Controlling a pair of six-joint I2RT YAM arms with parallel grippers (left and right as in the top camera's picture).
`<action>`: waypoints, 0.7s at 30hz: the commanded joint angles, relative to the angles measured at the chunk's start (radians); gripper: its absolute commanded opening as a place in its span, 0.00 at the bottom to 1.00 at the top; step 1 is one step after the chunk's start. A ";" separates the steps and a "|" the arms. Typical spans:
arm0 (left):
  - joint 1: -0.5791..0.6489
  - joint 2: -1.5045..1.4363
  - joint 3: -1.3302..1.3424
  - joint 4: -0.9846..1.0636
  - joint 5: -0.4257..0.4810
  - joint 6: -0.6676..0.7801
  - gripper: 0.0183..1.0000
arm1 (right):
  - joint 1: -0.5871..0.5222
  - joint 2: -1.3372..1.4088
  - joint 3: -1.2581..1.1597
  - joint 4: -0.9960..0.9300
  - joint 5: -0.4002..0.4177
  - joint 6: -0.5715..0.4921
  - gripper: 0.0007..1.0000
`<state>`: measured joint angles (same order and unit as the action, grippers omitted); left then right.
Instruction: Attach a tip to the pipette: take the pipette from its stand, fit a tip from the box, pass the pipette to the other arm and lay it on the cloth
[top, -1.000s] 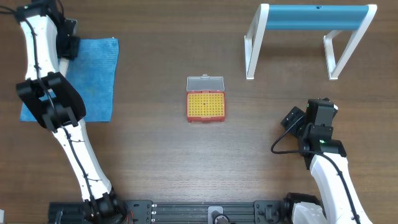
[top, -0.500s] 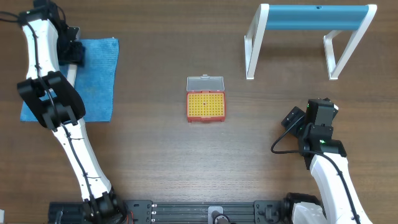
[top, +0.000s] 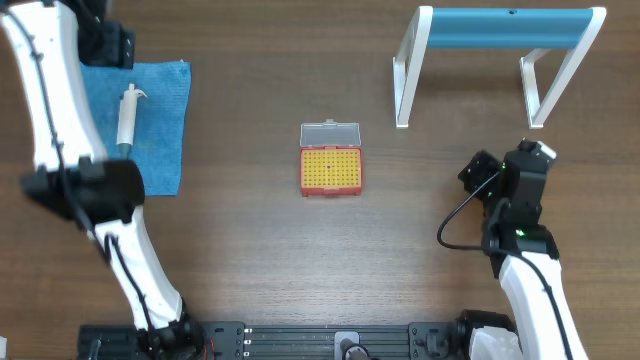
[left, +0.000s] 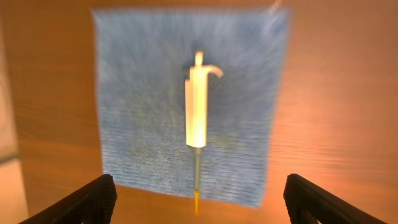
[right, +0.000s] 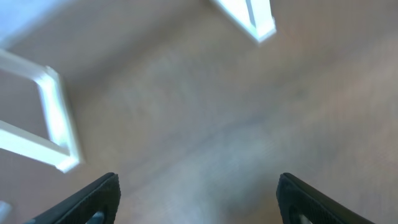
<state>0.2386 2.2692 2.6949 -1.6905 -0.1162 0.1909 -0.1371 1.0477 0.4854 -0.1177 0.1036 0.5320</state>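
The pipette (top: 127, 117) is lying flat on the blue cloth (top: 165, 130), over at the table's (top: 250, 260) left end. The top view puts the tip box (top: 331, 165) mid-table. Up close, the left wrist view shows a yellow tip (left: 196, 202) poking just past the cloth's edge. The left gripper (left: 199, 190) is spread wide and empty. The right gripper (right: 197, 186) is spread too, over bare wood near the stand (right: 56, 124).

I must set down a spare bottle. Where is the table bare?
Bare brown wooden table lies between the blue cloth and the orange tip box, and between that box and the white-legged blue stand. Crowded: the cloth, bearing the white pipette.
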 joint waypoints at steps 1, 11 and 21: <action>0.010 -0.371 -0.208 -0.009 0.092 -0.045 0.87 | 0.008 -0.237 0.004 -0.006 0.016 -0.203 0.89; 0.009 -1.293 -1.269 0.285 0.222 -0.341 0.87 | 0.008 -0.875 0.002 -0.369 -0.097 -0.457 0.98; 0.009 -1.661 -1.983 0.789 0.222 -0.534 0.87 | 0.007 -1.009 -0.069 -0.705 -0.021 -0.504 1.00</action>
<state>0.2470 0.6147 0.7849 -0.9051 0.0917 -0.3099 -0.1360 0.0349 0.4240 -0.7597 0.0643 0.0456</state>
